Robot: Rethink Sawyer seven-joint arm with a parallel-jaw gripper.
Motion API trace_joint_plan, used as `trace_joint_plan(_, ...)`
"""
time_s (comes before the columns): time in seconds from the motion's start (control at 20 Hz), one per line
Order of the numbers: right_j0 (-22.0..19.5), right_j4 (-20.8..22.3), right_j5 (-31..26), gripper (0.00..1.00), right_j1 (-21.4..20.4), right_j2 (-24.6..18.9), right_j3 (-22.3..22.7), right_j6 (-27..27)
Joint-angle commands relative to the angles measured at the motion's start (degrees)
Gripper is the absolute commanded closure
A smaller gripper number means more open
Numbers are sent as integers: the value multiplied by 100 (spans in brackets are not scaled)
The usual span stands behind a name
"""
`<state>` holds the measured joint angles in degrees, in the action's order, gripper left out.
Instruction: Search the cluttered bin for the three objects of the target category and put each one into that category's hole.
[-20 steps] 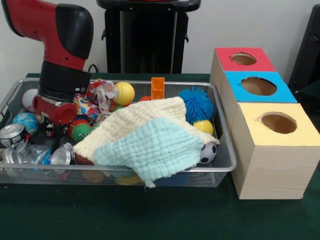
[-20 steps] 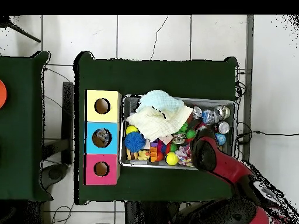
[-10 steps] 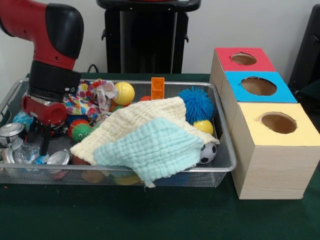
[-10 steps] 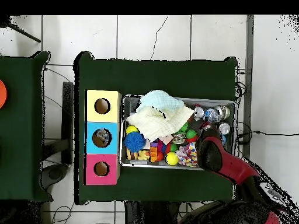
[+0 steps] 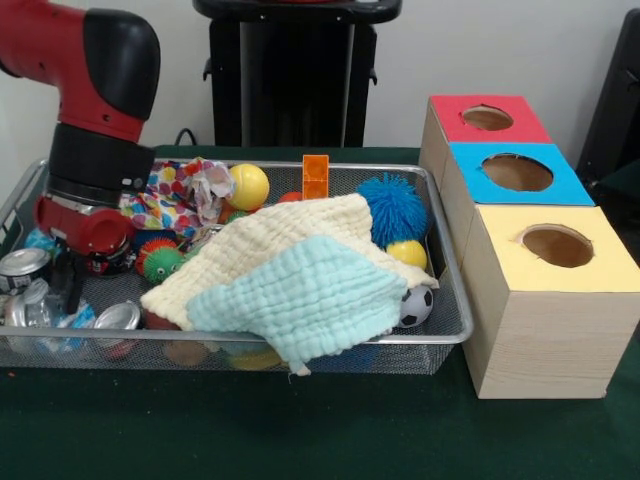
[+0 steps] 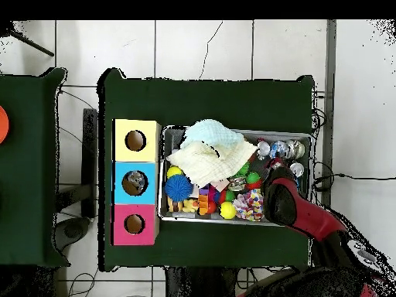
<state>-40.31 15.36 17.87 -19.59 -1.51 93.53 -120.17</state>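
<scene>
Claw (image 5: 68, 285) low among cans (image 5: 22, 268) at the wire bin's (image 5: 440, 335) end.

Red and black robot arm (image 5: 95, 110) with a dark gripper (image 5: 68, 282).

The arm is made of thick rounded tube sections: a glossy red shell at the upper part, capped on one side by a smooth black bulge. Below that comes a black cylinder shaped like a collar, with a small pale mark near its lower edge, and under it a red ring with rounded lugs sticking out at the sides. Thin black parts of the gripper hang beneath the red ring; their form is hard to make out against the clutter. From overhead the arm (image 6: 298, 215) shows as a long red tube with a black rounded end and black joints farther back.
</scene>
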Motion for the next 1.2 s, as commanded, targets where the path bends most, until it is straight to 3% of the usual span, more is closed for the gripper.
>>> trace_joint_plan(0.05, -262, 533, -176, 100, 133, -856, -467, -448)
trace_joint_plan(0.3, -39, 443, -153, 100, 60, -592, -468, -443)
trace_joint_plan(0.4, 196, 99, -100, 100, -107, -318, -261, -632)
trace_joint_plan(0.65, 379, -49, -1215, 100, -1423, -619, 533, -675)
trace_joint_plan(0.8, 172, -117, -1929, 100, -1937, -1142, 825, -576)
trace_joint_plan(0.9, 270, -194, -2412, 100, -2182, -1138, 835, -376)
trace_joint_plan(1.05, 765, -355, -3242, 100, -2461, -633, 606, -213)
trace_joint_plan(1.2, 1043, -381, -4129, 100, -2676, -407, 368, -59)
